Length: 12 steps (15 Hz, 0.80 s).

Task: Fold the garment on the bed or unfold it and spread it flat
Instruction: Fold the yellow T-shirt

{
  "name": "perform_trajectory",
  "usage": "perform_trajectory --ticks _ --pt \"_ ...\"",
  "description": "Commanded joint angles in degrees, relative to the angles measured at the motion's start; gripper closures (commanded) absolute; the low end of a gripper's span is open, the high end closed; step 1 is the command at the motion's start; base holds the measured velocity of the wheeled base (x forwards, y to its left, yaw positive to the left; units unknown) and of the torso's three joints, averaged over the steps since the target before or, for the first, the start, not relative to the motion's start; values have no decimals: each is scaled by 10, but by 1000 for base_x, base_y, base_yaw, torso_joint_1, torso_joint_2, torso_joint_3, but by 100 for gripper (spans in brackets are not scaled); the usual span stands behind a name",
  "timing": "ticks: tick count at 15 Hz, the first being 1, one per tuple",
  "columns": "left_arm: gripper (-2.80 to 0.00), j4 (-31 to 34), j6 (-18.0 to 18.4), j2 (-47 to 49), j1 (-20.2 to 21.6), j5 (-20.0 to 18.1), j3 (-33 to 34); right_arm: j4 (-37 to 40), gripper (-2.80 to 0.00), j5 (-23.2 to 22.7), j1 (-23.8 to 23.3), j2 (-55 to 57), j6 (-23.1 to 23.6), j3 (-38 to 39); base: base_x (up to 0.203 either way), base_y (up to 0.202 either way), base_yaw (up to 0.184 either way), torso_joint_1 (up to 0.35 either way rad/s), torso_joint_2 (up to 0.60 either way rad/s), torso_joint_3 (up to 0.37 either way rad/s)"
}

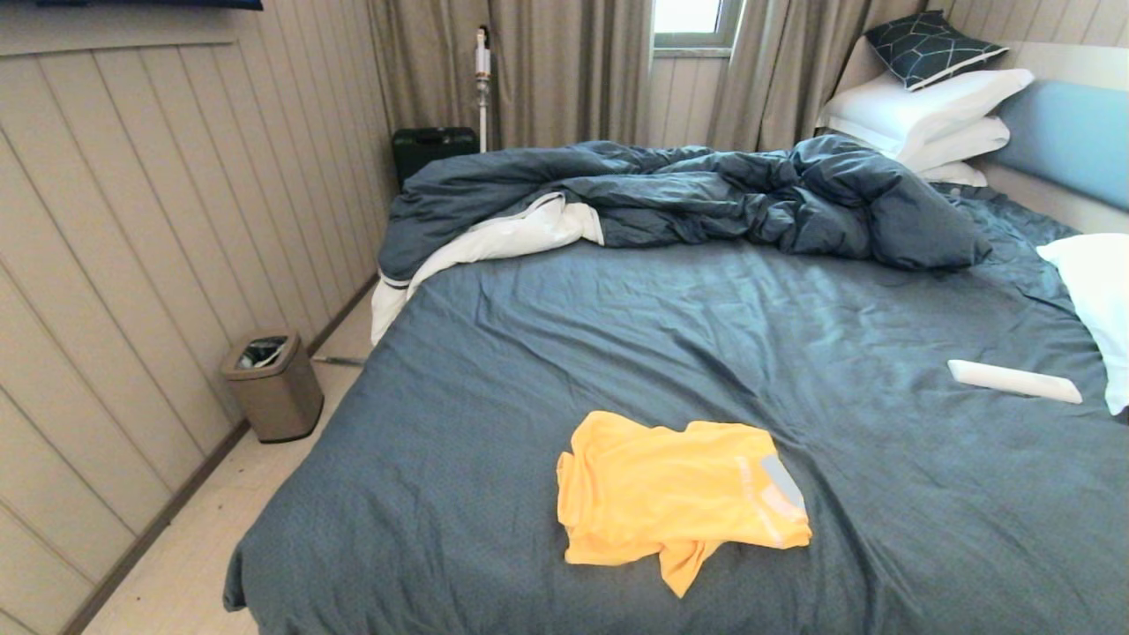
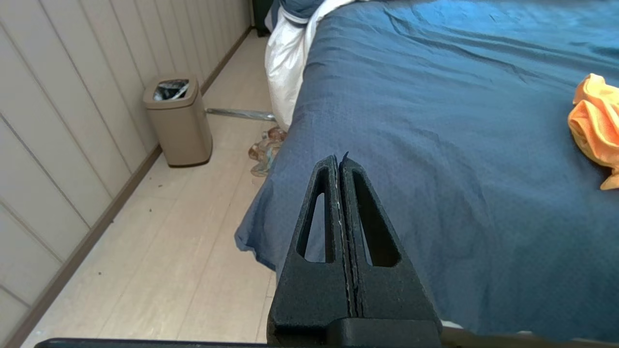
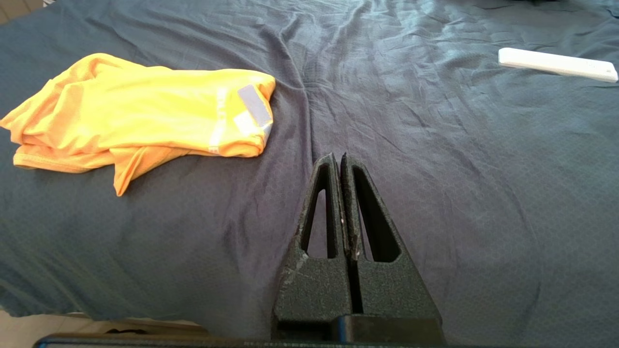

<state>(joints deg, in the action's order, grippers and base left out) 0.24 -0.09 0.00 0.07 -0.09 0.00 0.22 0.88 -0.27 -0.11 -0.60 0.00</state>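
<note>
The garment [image 1: 675, 494], a yellow-orange T-shirt, lies loosely folded and rumpled on the slate-blue sheet of the bed [image 1: 670, 335] near its front edge, with a grey patch on its right side. In the right wrist view the garment [image 3: 140, 116] lies off to one side of my right gripper [image 3: 338, 157], which is shut, holds nothing and hangs above bare sheet. My left gripper [image 2: 338, 158] is shut and empty over the bed's left corner, and the garment [image 2: 597, 125] shows only as an edge far to its side. Neither gripper appears in the head view.
A rumpled dark blue duvet [image 1: 706, 198] with white underside fills the far half of the bed. White pillows [image 1: 926, 115] lean on the headboard, and another pillow [image 1: 1098, 309] lies at the right. A white remote-like bar [image 1: 1014, 381] rests on the sheet. A bin [image 1: 273, 384] stands on the floor left.
</note>
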Motion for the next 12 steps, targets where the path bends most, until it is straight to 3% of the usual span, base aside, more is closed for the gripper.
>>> perform_trajectory --ticks 1,12 --pt "0 -2 -2 1 0 1 0 0 0 0 0 1 0 0 0 0 0 0 0 0" --pt "0 -2 3 1 0 -1 0 -3 0 0 0 1 -1 0 0 0 0 0 0 0"
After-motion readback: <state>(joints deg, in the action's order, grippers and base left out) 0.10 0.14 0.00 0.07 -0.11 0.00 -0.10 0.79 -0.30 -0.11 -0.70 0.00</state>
